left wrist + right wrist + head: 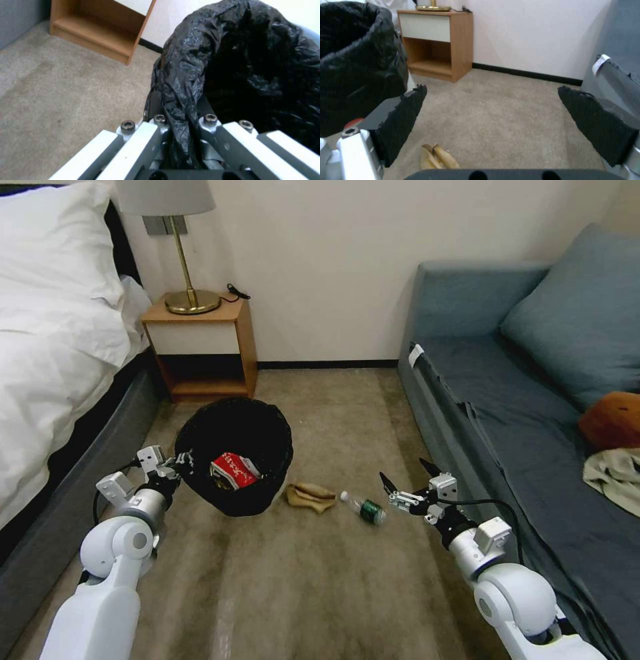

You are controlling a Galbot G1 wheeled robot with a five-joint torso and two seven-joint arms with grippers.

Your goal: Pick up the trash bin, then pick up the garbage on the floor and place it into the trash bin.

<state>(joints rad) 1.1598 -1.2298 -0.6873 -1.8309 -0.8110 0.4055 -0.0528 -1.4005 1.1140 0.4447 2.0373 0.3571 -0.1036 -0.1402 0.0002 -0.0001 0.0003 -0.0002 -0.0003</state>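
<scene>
Left gripper (175, 467): nearest item, closed on the bag-lined rim of the trash bin (235, 455), which hangs tilted off the floor (320, 580) with its mouth toward the robot; a red snack wrapper (233, 471) lies inside. Risk: the pinch takes mostly slack black plastic (wrist view shows the liner bunched between the fingers), so the liner may slip and the bin sag or drop, spilling the wrapper. Right gripper (402, 484): jaws spread wide, empty, held high above the floor, well away from the clear plastic bottle (363, 508) on the carpet. Risk: a round bottle may roll from the pads on a careless close. Banana peel (311, 495): on the floor between bin and bottle, touching neither; may be nudged by the bin. Beyond: nightstand (200, 350), sofa (520, 400).
</scene>
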